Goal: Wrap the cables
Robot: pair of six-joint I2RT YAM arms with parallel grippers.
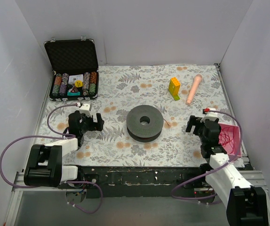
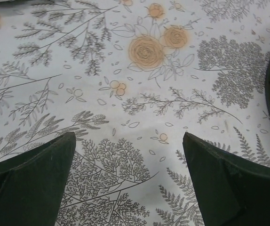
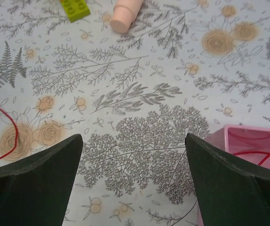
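Floral cloth (image 1: 125,89) is laid over the work surface. The left gripper (image 1: 95,121) is held wide apart, empty, left of a dark spool (image 1: 145,123). The right gripper (image 1: 194,124) is likewise parted and empty. The cables (image 1: 226,137) are heaped in a pink tray (image 1: 234,128) beside it.

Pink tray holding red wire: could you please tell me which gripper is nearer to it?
Right. The right gripper hangs open just beside the pink tray, between it and the grey spool; the left gripper is on the spool's far side.

Bright, even light; soft, faint shadows.
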